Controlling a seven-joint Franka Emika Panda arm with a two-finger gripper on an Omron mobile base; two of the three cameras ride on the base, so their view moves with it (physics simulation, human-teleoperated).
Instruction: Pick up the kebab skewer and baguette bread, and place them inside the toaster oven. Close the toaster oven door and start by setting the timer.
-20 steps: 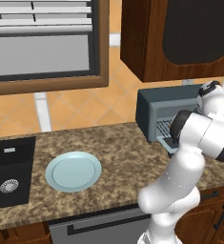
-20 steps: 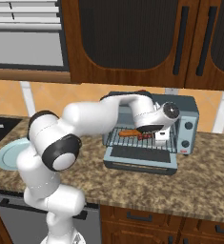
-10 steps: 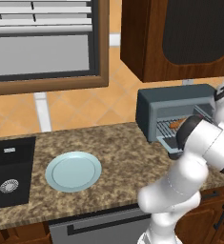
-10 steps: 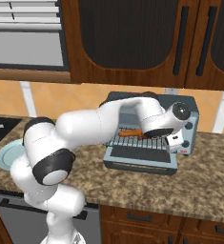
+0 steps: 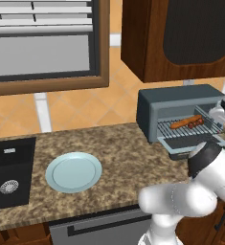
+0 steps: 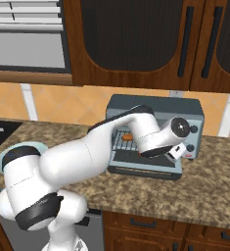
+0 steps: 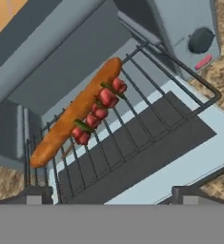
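The baguette bread (image 7: 74, 112) and kebab skewer (image 7: 98, 112) lie side by side, touching, on the wire rack (image 7: 132, 124) inside the toaster oven (image 5: 181, 115); the gripper (image 7: 111, 193) hangs above with fingers spread and empty; the toaster oven door (image 7: 189, 157) lies dropped open; it looks stiff, hinged and light, best taken by its handle edge.

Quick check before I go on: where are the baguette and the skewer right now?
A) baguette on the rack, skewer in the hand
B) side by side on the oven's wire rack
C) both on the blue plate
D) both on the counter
B: the baguette bread and the kebab skewer lie alongside each other on the wire rack of the open toaster oven; the plate is bare.
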